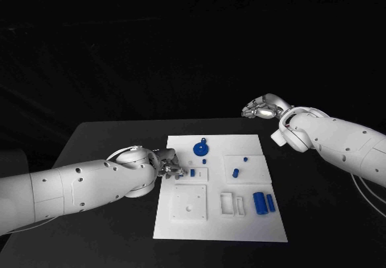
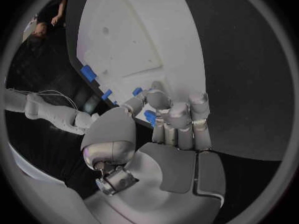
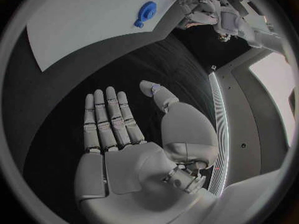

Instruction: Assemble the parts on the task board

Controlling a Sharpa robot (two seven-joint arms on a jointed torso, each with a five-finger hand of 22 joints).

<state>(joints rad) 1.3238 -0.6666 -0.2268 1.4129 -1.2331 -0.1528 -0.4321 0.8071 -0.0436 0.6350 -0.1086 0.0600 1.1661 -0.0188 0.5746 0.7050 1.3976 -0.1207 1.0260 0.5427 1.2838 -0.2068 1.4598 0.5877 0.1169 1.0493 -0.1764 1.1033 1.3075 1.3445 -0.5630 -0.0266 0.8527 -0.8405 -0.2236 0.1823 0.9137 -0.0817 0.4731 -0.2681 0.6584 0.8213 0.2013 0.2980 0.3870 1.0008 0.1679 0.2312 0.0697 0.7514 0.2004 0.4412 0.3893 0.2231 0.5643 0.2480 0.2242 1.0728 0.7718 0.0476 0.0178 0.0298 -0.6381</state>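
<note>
A: On the black table [image 1: 105, 139], white board [image 1: 241, 226] sits in the middle. Left hand [image 1: 167, 166] is at the board's left edge, fingers curled in over the small raised plate there.

B: Holding anything?

A: Left wrist view shows the left hand's fingers [image 2: 179, 115] bunched with the thumb, and a small blue piece [image 2: 149, 117] pinched between them. So yes, it grips one part, just over the board's edge.

B: Right hand?

A: Right hand [image 1: 261, 109] is up beyond the board's far right corner, well apart from it, past the table's far edge. Right wrist view: flat palm, fingers [image 3: 109, 117] straight and side by side, thumb out to the side. Nothing in it.

B: Where's the rest of the parts?

A: Blue round wheel-shaped piece [image 1: 200, 148] near the far edge of the board. Small blue peg [image 1: 204, 161] just on the near side of it. Two more small blue bits on the square raised plate to the right: one [image 1: 244, 158] toward the far side, one [image 1: 235, 172] nearer. Two blue cylinders lie side by side near the right edge, the thicker one [image 1: 259, 202] on the left, the thinner [image 1: 271, 203] on the right.

B: Any of them seated?

A: Can't tell from these views. White square plate with holes [image 1: 188, 204] sits near left on the board, white bracket [image 1: 230, 205] between it and the cylinders.
</note>
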